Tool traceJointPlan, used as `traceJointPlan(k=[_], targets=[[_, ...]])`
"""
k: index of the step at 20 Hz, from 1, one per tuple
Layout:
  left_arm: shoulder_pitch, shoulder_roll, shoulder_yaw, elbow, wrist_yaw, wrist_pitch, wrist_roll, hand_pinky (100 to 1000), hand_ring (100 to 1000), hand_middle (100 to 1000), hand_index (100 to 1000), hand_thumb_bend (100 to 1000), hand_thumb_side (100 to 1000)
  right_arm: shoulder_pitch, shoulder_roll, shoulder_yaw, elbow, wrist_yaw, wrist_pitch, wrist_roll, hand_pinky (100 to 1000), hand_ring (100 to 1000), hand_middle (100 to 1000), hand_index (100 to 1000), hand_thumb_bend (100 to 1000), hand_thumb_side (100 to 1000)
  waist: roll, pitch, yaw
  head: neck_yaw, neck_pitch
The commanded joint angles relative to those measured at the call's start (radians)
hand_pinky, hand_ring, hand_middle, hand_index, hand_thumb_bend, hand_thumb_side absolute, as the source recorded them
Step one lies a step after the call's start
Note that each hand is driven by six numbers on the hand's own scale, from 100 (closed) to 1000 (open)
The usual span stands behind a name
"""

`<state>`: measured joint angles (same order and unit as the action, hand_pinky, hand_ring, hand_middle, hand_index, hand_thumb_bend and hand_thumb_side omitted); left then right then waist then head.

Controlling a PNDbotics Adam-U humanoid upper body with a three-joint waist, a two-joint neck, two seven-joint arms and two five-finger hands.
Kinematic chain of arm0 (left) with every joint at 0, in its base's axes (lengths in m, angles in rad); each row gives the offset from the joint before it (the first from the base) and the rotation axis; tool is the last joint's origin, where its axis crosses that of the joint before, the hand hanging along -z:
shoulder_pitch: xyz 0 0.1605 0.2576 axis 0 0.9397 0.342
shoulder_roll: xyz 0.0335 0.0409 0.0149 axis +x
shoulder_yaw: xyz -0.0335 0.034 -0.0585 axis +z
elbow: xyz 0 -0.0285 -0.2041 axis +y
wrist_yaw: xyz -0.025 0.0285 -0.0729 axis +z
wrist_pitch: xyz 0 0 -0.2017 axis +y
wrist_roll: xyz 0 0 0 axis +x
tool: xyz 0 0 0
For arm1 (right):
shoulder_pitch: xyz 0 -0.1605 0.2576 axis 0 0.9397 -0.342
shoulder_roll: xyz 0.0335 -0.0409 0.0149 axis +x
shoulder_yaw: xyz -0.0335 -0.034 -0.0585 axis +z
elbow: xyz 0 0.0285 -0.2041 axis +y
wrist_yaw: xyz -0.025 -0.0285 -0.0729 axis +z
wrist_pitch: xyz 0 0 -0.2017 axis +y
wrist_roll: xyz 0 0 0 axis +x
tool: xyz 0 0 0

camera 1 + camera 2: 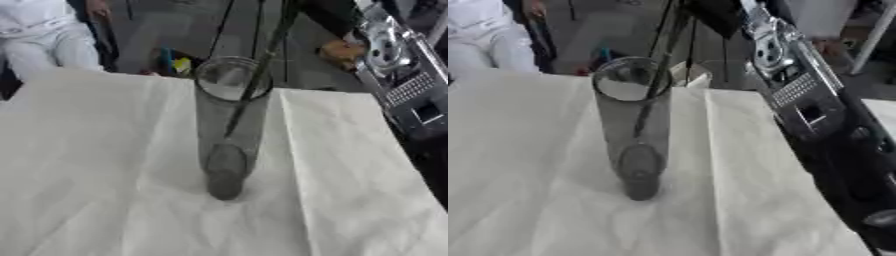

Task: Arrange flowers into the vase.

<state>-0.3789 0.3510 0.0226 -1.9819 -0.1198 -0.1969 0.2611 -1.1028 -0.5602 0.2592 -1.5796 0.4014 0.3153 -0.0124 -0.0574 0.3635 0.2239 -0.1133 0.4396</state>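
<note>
- The vase (pixel 229 125), a tall clear glass cylinder, stands upright on the white cloth (pixel 96 165) near the middle of the table.
- A dark stem (pixel 254 80) comes down from the top of the view, passes through the rim and ends partway down inside the glass; its tip is not yet at the bottom. No bloom shows.
- My right arm (pixel 802 95) runs along the right edge, silver and black, reaching up past the top of the view.
- My right hand is out of sight above, so I cannot tell how its fingers sit on the stem. My left hand shows nowhere.
- Step, as I judge it: lowering a flower into the vase.
- Next calls for easing the stem straight down without knocking the rim, since the tall glass could tip.
- I can read no writing or labels.
</note>
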Motion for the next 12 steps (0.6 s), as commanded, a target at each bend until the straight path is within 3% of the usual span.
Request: traceJointPlan(k=[1, 9, 12], targets=[[-0.010, 0.022, 0.011, -0.018, -0.005, 0.001, 0.003, 696, 783, 737, 855, 100, 963, -0.018, -0.027, -0.010, -0.003, 0.025, 0.002, 0.036, 420, 444, 366, 400, 100, 934, -0.006, -0.024, 0.001, 0.002, 0.000], [-0.011, 0.023, 0.011, -0.018, -0.004, 0.002, 0.003, 696, 782, 737, 855, 100, 963, -0.023, -0.029, -0.011, 0.014, 0.070, -0.017, 0.140, 472, 492, 425, 476, 100, 971, -0.009, -0.023, -0.001, 0.004, -0.003], [-0.011, 0.023, 0.011, -0.018, -0.005, 0.005, 0.003, 696, 781, 737, 855, 100, 963, -0.024, -0.030, -0.013, 0.016, 0.081, -0.024, 0.170, 507, 531, 483, 549, 100, 1000, -0.009, -0.024, -0.001, 0.004, -0.002]])
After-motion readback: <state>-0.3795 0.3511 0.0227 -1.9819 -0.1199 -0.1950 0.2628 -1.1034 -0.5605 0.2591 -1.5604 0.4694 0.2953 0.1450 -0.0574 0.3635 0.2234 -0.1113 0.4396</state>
